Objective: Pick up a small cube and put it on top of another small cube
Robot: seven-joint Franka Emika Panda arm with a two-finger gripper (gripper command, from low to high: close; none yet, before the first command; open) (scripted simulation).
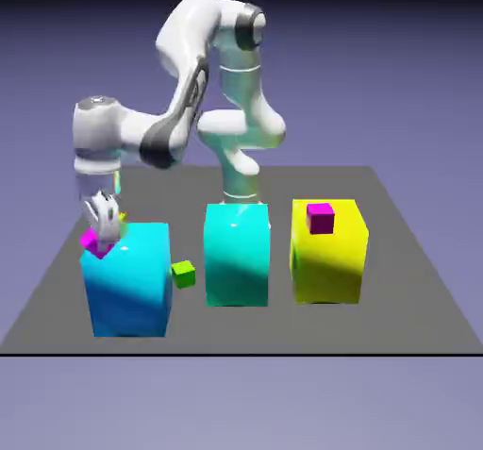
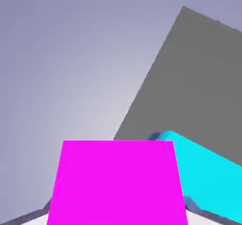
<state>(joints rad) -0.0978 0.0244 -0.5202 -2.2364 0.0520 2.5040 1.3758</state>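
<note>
Exterior view: small magenta cube (image 1: 97, 242), plain, sharp-edged and uniformly coloured, sits tilted at the pincer (image 1: 106, 234), over the far upper part of the blue block (image 1: 130, 283), toward the tabletop (image 1: 245, 330)'s edge on the exterior view's left. Whether it touches that block: cannot tell. Hand view: the same cube shows large, one flat bright face, between the two finger tips. Pincer state: pinching the small magenta cube.

Lime-green cube (image 1: 183, 275), equally small and plain, lies on the tabletop between the blue block and the cyan block (image 1: 237, 255), turned slightly askew.

Second magenta cube (image 1: 321, 219), darker in tone, appears at the top of the yellow block (image 1: 326, 259), toward the tabletop's edge on the exterior view's right. A bit of yellow shows just beside the pincer, mostly hidden; its shape cannot be told.
</note>
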